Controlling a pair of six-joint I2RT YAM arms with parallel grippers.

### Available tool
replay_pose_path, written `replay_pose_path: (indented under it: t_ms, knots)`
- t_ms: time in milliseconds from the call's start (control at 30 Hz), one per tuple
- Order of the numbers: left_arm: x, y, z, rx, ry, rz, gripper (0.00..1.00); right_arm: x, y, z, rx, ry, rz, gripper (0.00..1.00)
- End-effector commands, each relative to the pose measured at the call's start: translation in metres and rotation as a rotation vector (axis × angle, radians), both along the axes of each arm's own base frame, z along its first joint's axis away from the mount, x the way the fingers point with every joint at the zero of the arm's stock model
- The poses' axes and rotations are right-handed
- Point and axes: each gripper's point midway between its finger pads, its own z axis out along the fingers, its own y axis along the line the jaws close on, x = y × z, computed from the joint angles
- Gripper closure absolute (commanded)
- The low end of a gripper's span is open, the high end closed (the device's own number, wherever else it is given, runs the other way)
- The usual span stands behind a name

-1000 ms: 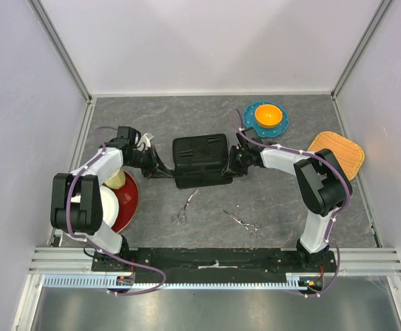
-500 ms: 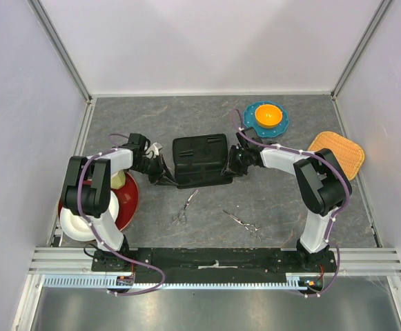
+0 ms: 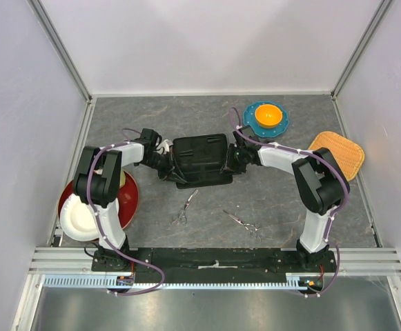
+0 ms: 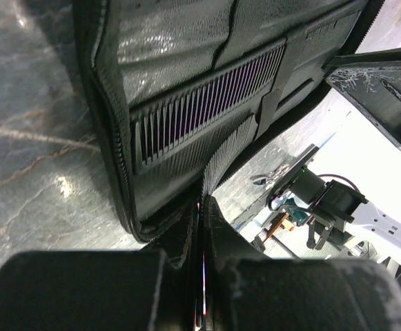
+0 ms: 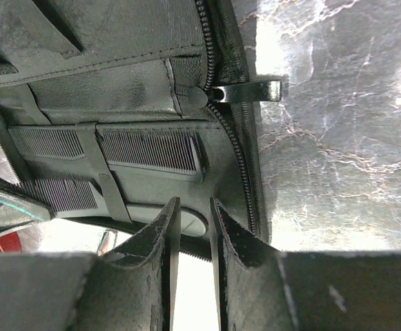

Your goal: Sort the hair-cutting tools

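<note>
The black case (image 3: 200, 158) lies mid-table with its lid partly raised. My left gripper (image 3: 164, 167) is shut, its tips (image 4: 201, 207) holding a black comb at the case's strap. Inside, a black comb (image 4: 207, 103) sits under a strap. My right gripper (image 3: 232, 161) is at the case's right side, its jaws a narrow way apart (image 5: 194, 203) and nothing clamped between them, tips close to the inner face by the rim. Two black combs (image 5: 148, 153) (image 5: 55, 194) are strapped there. Two silver scissors (image 3: 185, 207) (image 3: 241, 221) lie on the table in front of the case.
A red plate (image 3: 130, 200) holding a white plate (image 3: 83, 217) and a pale yellow cup (image 3: 117, 181) sits at the left. At the back right a teal dish (image 3: 283, 125) holds an orange bowl (image 3: 268, 114). An orange woven mat (image 3: 338, 153) lies by the right wall.
My left arm has moved a little right and down, its shut gripper still at the case's left edge. The right gripper has stayed at the case's right side.
</note>
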Motion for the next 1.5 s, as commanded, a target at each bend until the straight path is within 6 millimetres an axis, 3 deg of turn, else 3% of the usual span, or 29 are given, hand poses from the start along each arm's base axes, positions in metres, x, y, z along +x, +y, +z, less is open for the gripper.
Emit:
replay_pose_path:
  t_ms: [0, 100, 267, 500, 867, 1400, 1467]
  knots:
    - [0.005, 0.006, -0.018, 0.103, 0.031, 0.028, 0.97, 0.021, -0.010, 0.027, -0.070, -0.110, -0.044, 0.68]
    - [0.001, 0.005, -0.022, 0.113, 0.042, 0.025, 0.97, 0.027, -0.014, 0.046, -0.075, -0.167, -0.058, 0.65]
    - [-0.001, 0.003, -0.029, 0.127, 0.056, 0.018, 0.98, 0.030, -0.027, 0.059, -0.117, -0.229, -0.080, 0.59]
    - [-0.002, 0.000, -0.035, 0.128, 0.071, 0.021, 0.98, 0.022, -0.034, 0.020, -0.188, -0.153, -0.049, 0.59]
    - [-0.006, -0.009, -0.039, 0.122, 0.089, 0.010, 0.98, 0.014, -0.033, -0.011, -0.195, -0.089, -0.034, 0.68]
    - [-0.009, -0.019, -0.041, 0.088, 0.122, 0.049, 0.97, 0.001, -0.026, -0.028, -0.140, -0.046, -0.067, 0.69]
    - [-0.010, -0.017, -0.041, 0.093, 0.117, 0.044, 0.84, 0.001, -0.026, -0.029, -0.140, -0.044, -0.069, 0.69]
